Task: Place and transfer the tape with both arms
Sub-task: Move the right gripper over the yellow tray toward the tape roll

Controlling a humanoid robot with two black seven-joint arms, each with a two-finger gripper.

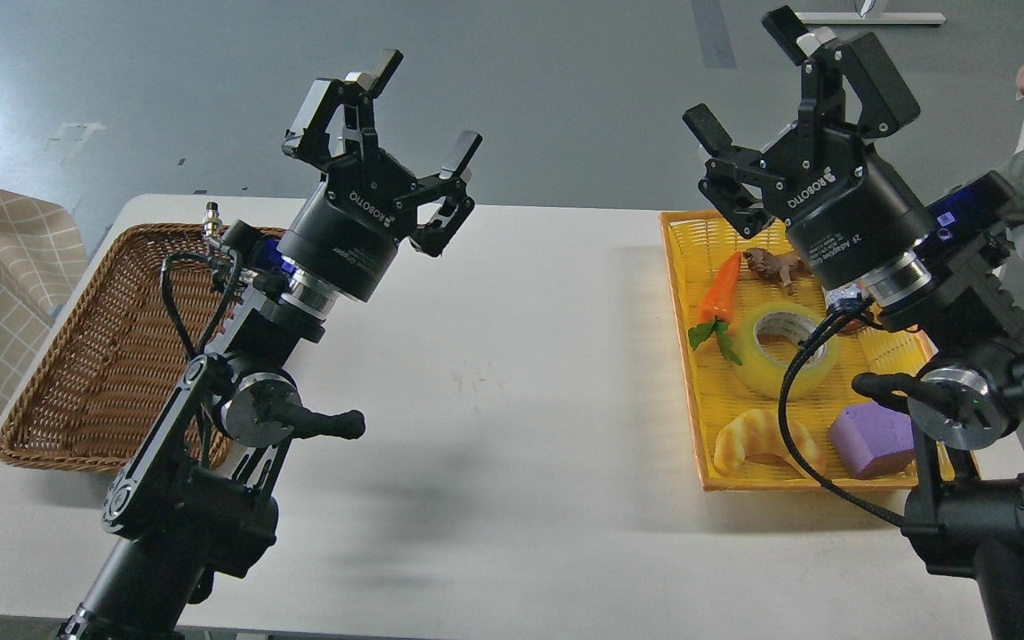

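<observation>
grey floor frames a white worktop where a translucent yellow tape roll, its whitish core ring facing up, lies flat in a yellow tray at right, between an orange carrot toy, a croissant toy and a purple block. a brown wicker basket sits at the left edge; bare worktop spreads between them. left end effector and right end effector hang above, fingers spread wide, holding nothing.
</observation>
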